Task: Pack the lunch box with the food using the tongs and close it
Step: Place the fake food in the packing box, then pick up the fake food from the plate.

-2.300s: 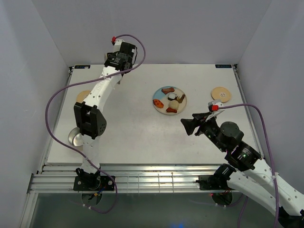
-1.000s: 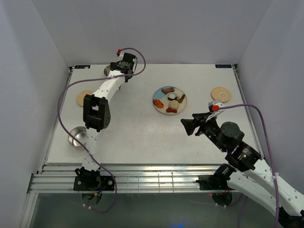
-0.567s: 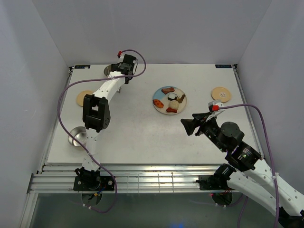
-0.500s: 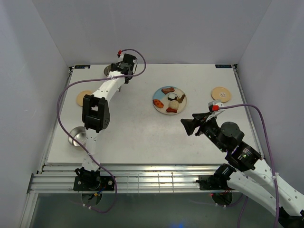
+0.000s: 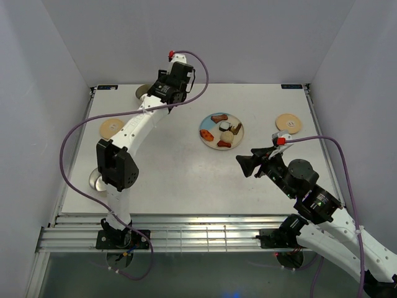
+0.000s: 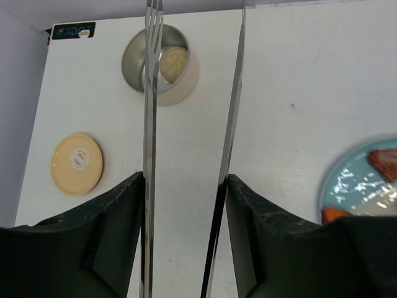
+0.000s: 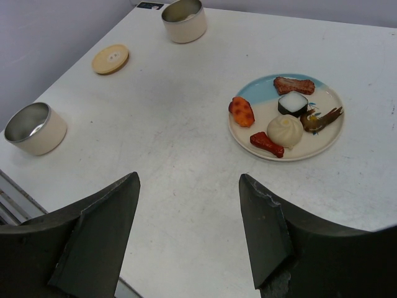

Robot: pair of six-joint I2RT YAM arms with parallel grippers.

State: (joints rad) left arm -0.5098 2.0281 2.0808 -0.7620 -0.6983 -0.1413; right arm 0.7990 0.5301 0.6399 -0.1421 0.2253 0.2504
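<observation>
My left gripper (image 6: pixel 184 179) is shut on the tongs (image 6: pixel 148 130); its black fingers press on the outside of the two silver arms, which stay spread with nothing between them. Their tips run past the top of the left wrist view, and one arm crosses a steel tin (image 6: pixel 160 65) (image 5: pixel 143 92) holding a cream bun. From above, the left gripper (image 5: pixel 165 90) hovers at the back left, beside that tin. A second tin (image 7: pixel 35 128) (image 5: pixel 96 180) stands near left. The food (image 7: pixel 285 130) lies on the plate (image 5: pixel 221 143). My right gripper (image 7: pixel 188 180) (image 5: pixel 247 164) is open and empty.
One wooden lid (image 5: pixel 111 128) (image 6: pixel 77 164) lies at the left between the tins. Another lid (image 5: pixel 288 121) lies at the right, beyond the right gripper. Grey walls close in the table on three sides. A purple cable loops off each arm.
The left wrist has lifted and swung right, away from over the back tin, with the tongs still held. Its elbow has dropped nearer. The right arm has not moved.
</observation>
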